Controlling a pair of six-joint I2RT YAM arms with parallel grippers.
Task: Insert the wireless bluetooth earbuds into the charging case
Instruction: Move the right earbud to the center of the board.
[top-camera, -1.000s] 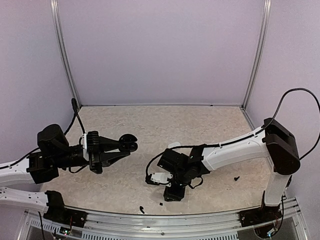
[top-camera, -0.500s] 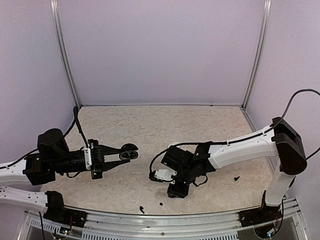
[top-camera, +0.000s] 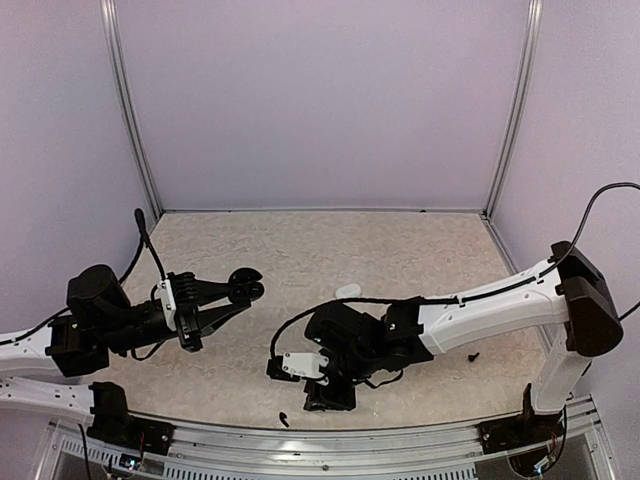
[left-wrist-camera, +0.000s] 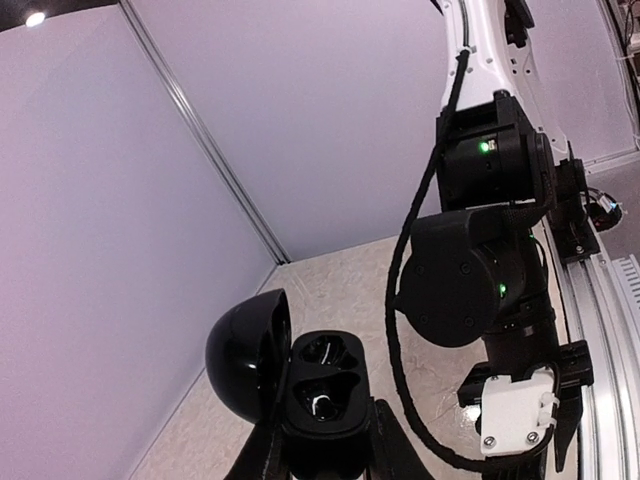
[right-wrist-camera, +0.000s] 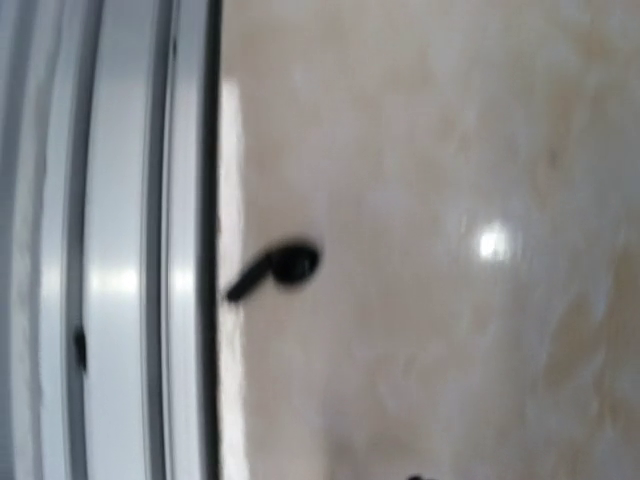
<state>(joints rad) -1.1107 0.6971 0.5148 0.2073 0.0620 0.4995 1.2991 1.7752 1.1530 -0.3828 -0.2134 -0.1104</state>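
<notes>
The charging case (left-wrist-camera: 325, 385) is black here, not white. Its lid is swung open to the left and its two wells look empty. My left gripper (top-camera: 240, 292) is shut on its base and holds it above the table's left side (top-camera: 245, 288). The earbuds are black with short stems. One (top-camera: 283, 419) lies by the front edge and shows blurred in the right wrist view (right-wrist-camera: 285, 268) beside the rail. The other (top-camera: 473, 355) lies at the right. My right gripper (top-camera: 325, 397) points down near the front edge, right of the first earbud. Its fingers stay outside its wrist view.
A small white oval thing (top-camera: 348, 290) lies mid-table behind my right arm. The metal rail (top-camera: 330, 440) runs along the front edge, close to the near earbud. Grey walls enclose the back and sides. My right arm's cable (top-camera: 290, 325) loops over the table's middle.
My right arm has swung left and toward the front edge, raising its gripper near the front earbud. My left gripper, still holding the open case, has shifted slightly left and back.
</notes>
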